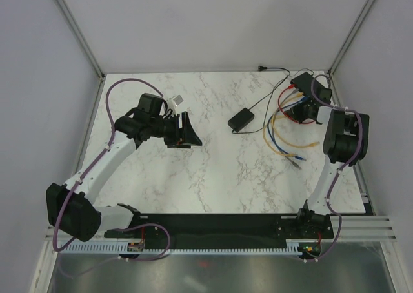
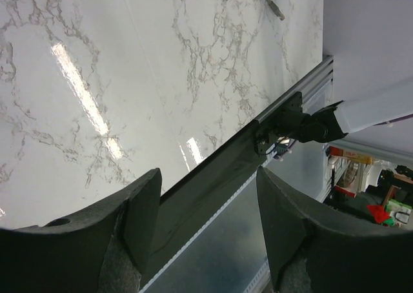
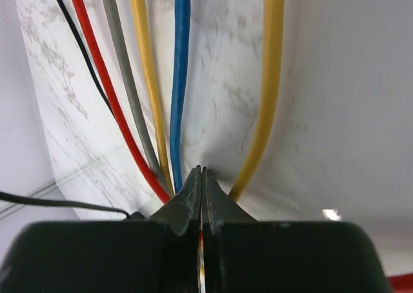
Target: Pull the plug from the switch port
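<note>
Black switch (image 1: 301,84) feeds coloured cables (image 3: 181,80); just beside it the right tool (image 3: 201,170) is clenched, its hold on a plug unclear. Best, I judge: pull straight out from the switch, never sideways. Left tool (image 2: 208,171), well apart, hangs released.

I locate the switch (image 1: 301,83) at the far right corner of the table (image 1: 213,170). It is a flat black box, lying skewed to the table edges and partly covered by the right arm (image 1: 341,135). Red, grey, yellow and blue cables (image 3: 181,80) fan out from its socket side and curve loosely across the marble. I cannot identify the plug at the port, because that area is hidden in every view.
</note>
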You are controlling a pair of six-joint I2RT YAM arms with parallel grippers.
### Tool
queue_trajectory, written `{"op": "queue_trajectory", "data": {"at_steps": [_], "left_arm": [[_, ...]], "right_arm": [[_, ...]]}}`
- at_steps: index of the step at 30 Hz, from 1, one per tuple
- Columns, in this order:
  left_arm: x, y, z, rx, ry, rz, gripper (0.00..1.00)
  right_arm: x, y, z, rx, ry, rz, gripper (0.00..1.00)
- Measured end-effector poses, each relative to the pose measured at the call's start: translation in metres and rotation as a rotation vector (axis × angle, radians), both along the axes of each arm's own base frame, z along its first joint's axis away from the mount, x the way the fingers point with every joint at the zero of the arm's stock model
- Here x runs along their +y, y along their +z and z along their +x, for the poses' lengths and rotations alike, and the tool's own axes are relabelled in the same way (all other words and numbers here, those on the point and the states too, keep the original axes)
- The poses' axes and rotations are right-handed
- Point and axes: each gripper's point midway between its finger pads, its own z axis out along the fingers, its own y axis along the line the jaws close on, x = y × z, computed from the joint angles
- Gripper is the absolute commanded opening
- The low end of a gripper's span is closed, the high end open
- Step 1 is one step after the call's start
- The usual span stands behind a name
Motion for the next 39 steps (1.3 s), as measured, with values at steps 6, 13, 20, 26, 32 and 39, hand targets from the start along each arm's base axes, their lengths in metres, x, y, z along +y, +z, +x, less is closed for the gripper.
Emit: {"op": "queue_trajectory", "data": {"at_steps": [6,13,20,26,32,39], "left_arm": [[0.000,0.001,0.000,-0.010,-0.008,0.003,0.68],[-0.001,0.002,0.003,-0.014,-0.013,0.005,0.67],[0.000,0.001,0.002,-0.006,-0.014,0.010,0.67],[0.001,0.003,-0.001,-0.015,-0.015,0.006,0.67],[0.006,0.004,-0.011,-0.026,-0.014,0.001,0.68],[0.008,0.006,-0.013,-0.034,-0.006,0.008,0.73]], "right_arm": [[0.043,0.013,-0.023,0.010,0.029,0.047,0.00],[0.095,0.044,-0.031,-0.045,0.109,0.074,0.00],[0.070,0.048,-0.030,-0.035,0.110,-0.021,0.32],[-0.026,0.088,0.005,-0.116,-0.001,-0.202,0.43],[-0.061,0.084,0.036,-0.123,-0.007,-0.281,0.43],[-0.061,0.020,0.024,0.049,0.016,-0.273,0.36]]}}
